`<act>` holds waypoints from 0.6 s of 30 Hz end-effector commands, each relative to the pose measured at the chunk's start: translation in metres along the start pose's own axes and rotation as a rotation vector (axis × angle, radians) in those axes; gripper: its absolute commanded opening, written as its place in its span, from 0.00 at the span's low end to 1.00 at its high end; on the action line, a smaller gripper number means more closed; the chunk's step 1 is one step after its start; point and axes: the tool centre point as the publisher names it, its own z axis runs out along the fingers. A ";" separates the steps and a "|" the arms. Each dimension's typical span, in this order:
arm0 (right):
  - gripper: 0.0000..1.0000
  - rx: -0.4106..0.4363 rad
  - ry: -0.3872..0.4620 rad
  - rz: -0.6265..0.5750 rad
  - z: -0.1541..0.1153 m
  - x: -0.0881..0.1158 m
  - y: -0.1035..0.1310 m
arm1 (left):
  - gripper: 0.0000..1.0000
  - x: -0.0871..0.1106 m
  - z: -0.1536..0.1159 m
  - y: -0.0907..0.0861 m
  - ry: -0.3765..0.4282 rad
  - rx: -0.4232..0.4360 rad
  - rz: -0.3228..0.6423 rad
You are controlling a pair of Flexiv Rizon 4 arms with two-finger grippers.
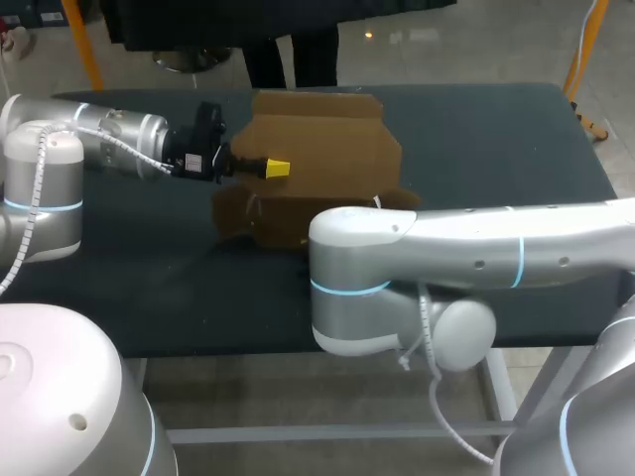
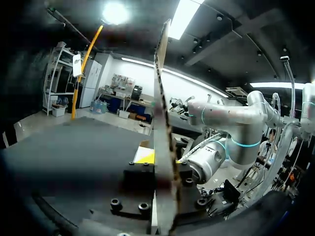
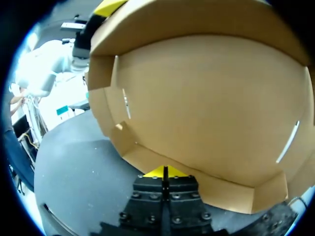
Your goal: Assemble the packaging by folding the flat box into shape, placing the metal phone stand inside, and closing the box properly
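The brown cardboard box stands partly folded at the back middle of the table. My left gripper is shut on one of its upright panels; in the left wrist view that panel runs edge-on through the gripper, with one yellow fingertip beside it. My right arm crosses in front of the box and hides its own gripper in the head view. In the right wrist view the right gripper is shut, tips together against the low front flap of the open box. No phone stand is in view.
The dark table lies bare to the left front and to the right of the box. My right arm's elbow sits well above the table's front middle.
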 end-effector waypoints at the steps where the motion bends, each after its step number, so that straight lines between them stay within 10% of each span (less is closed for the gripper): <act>1: 0.00 -0.001 -0.116 0.000 0.003 0.005 -0.001 | 0.00 -0.003 0.001 0.003 0.007 -0.001 0.000; 18: 0.00 -0.063 -0.005 0.046 -0.019 0.005 0.009 | 0.00 -0.003 0.001 0.003 0.007 -0.001 0.000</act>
